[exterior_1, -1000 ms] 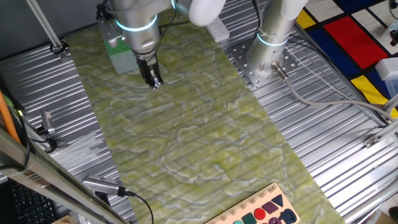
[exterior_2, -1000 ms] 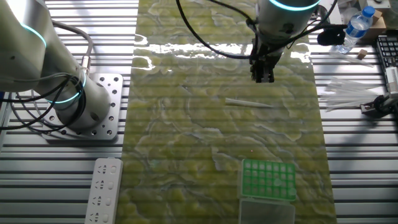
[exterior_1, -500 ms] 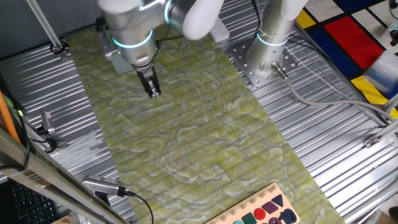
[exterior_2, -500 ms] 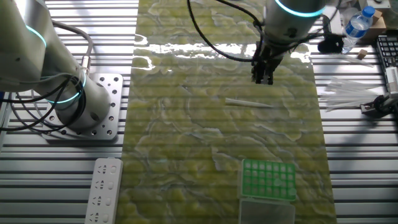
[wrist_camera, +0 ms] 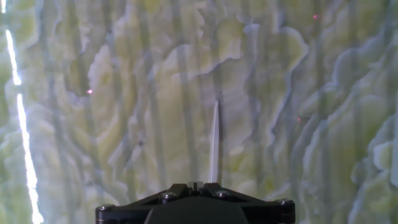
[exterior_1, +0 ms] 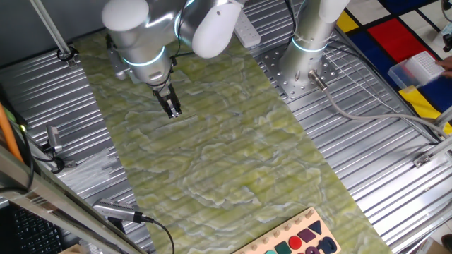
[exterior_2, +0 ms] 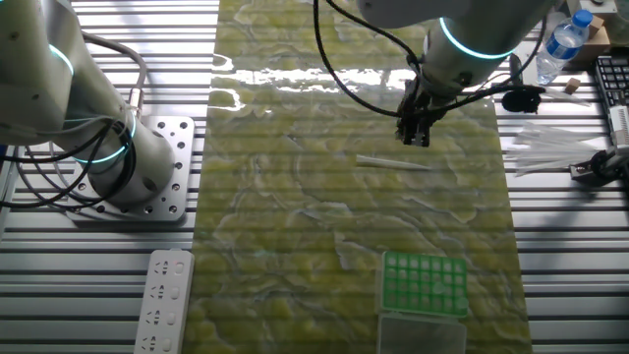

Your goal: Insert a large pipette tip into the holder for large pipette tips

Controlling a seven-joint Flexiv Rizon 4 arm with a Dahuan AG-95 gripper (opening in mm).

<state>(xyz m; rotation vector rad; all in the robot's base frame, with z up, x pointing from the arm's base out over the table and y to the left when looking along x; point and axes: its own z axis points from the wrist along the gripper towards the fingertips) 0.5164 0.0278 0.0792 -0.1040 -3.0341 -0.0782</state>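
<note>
The large pipette tip (exterior_2: pixel 391 162) lies flat on the green mat, a thin pale sliver. In the hand view the tip (wrist_camera: pixel 214 143) runs straight up from just ahead of my fingers. My gripper (exterior_2: pixel 415 138) hovers just above the tip's right part, with the jaws closed together and nothing between them; it shows in both fixed views (exterior_1: pixel 174 111) and in the hand view (wrist_camera: pixel 196 185). The holder for large pipette tips (exterior_2: pixel 425 284), with its green gridded top, stands at the near edge of the mat, well apart from my gripper. In one fixed view the holder is hidden.
My own arm's base (exterior_2: pixel 138 167) stands left of the mat. A pile of clear tips (exterior_2: pixel 550 152) and a water bottle (exterior_2: pixel 560 44) lie to the right. A white power strip sits at the bottom left. A toy board (exterior_1: pixel 296 240) lies at the mat's end.
My gripper has moved a little lower and closer to the pipette tip, and the arm has swung and tilted. A clear box at the far right has shifted.
</note>
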